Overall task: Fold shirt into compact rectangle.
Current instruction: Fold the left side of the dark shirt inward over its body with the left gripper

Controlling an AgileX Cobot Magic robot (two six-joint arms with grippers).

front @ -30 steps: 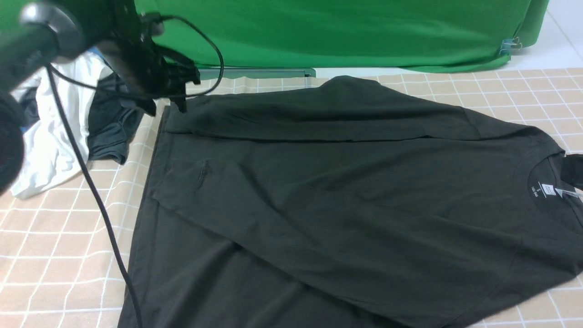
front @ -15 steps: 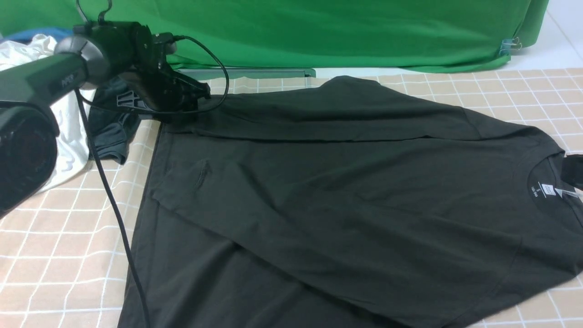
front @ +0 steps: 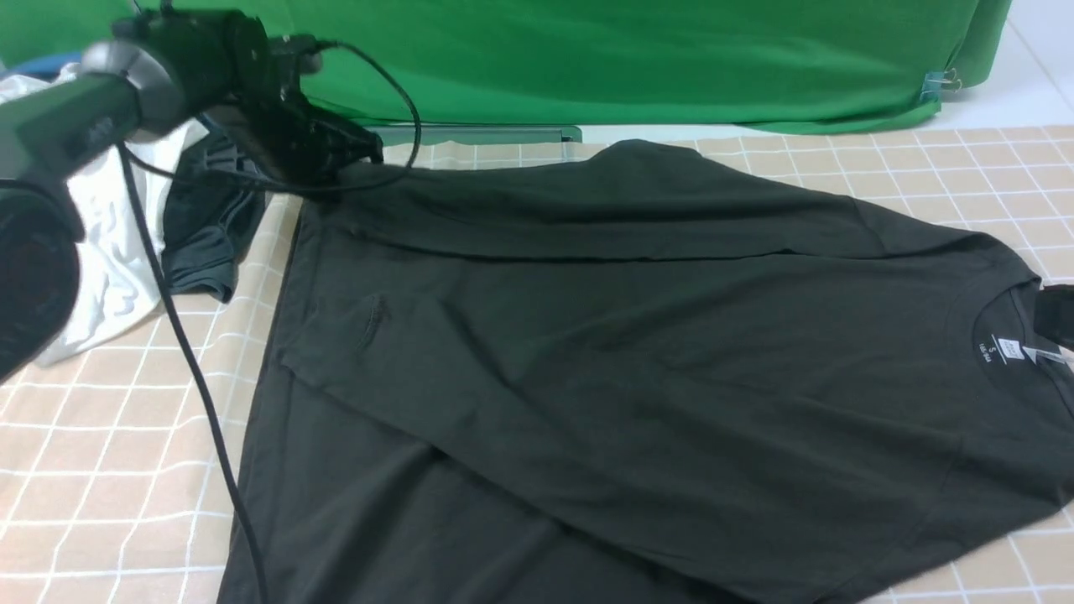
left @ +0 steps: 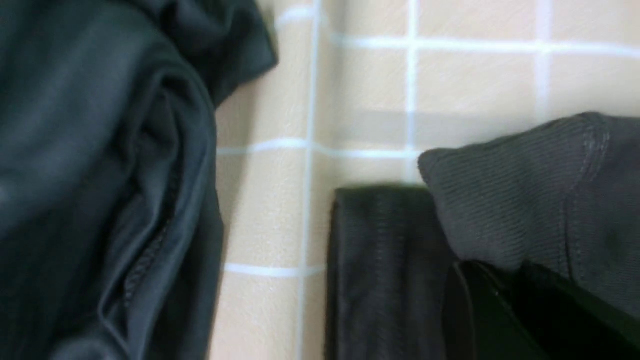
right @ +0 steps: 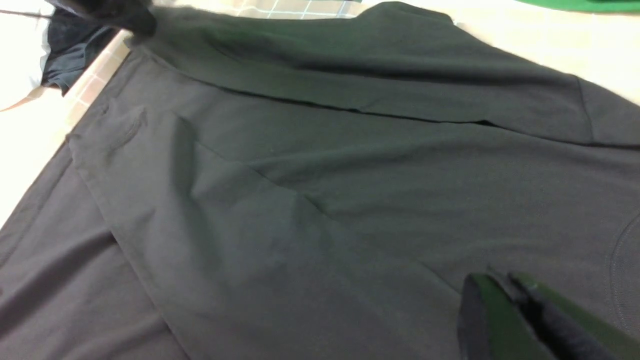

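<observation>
Both hands are closed, as much as I can see. At the far left corner of the shirt (front: 638, 335) the left hand (front: 357, 159) grips the end of a sleeve: in the left wrist view the ribbed cuff (left: 525, 200) is raised from the bench (front: 101, 470) and lies bunched over one dark finger (left: 500, 315), and under it there is a flat dark edge of the same shirt. The right hand hangs high above the bench, with its fingers outside the front view. Its two fingers stand pressed together well above the black cloth, but I cannot tell if they pinch any cloth between them. The shirt itself is spread wide on the bench, which is covered with a beige cloth with white squares. The collar points to the right and the hem to the left. One sleeve is folded along the far edge of the shirt and runs to the left hand, and the other sleeve lies diagonally across the body. Just beside the left hand a dark grey garment (front: 205, 243) is crumpled, and next to it, more to the left, lies a white garment (front: 101, 252). A black cable (front: 193, 369) hangs from the left arm and crosses the bench. Behind everything hangs a green cloth (front: 629, 59).
</observation>
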